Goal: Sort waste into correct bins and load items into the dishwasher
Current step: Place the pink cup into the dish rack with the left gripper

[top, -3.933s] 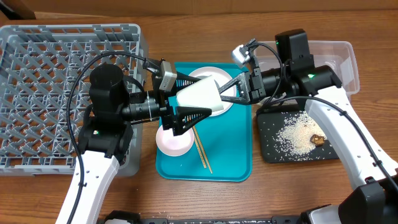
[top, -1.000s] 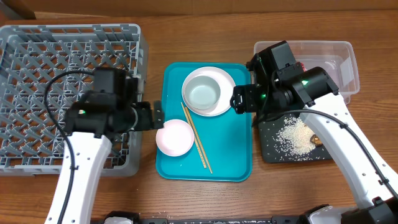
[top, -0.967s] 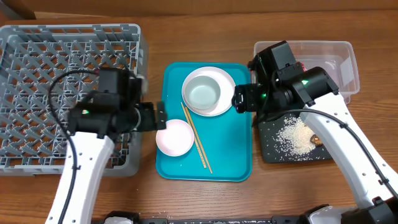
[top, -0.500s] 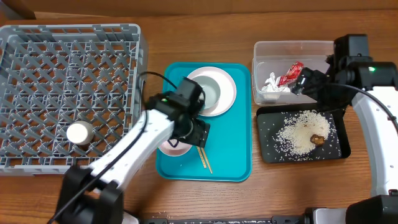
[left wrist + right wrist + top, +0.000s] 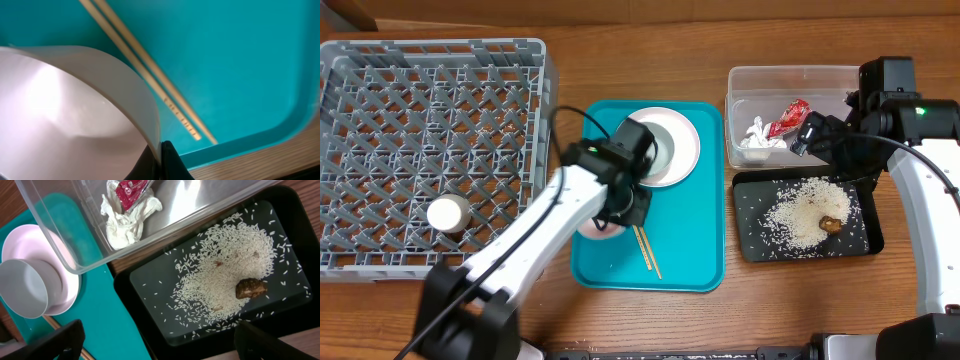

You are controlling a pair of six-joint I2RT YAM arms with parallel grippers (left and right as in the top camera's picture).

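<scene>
Pink bowl (image 5: pixel 75 115), at the near-left corner of the turquoise tray (image 5: pixel 692 255), with the left gripper (image 5: pixel 161 154) down on its rim. In the left wrist view one dark fingertip (image 5: pixel 170 162) stands outside the bowl's wall and the other inside, drawn close with the rim between them. They appear to be pinching it, though only the very tips show at the picture's edge. From overhead the arm covers most of the bowl.

The chopsticks (image 5: pixel 648 250) lie on the turquoise tray just beside the bowl, on its right. Their long axis runs diagonally from the tray's middle toward its near edge. The rack (image 5: pixel 380 120) stands just left of the tray, a white cup (image 5: pixel 447 214) already in it. The bowl's way to the rack therefore leads left, away from the chopsticks, and the left arm is plainly the nearer one for that carry.

At the tray's far end a grey bowl (image 5: pixel 665 150) rests on a white plate (image 5: pixel 690 150), neither yet loaded. Right of the turquoise tray, the right gripper (image 5: pixel 807 132) hangs with fingers spread wide and nothing between them. It is over the seam between the clear tub (image 5: pixel 800 72), which holds a red wrapper (image 5: pixel 790 113) and a tissue (image 5: pixel 756 133), and the black tray (image 5: pixel 750 240) of rice (image 5: pixel 798 212).
</scene>
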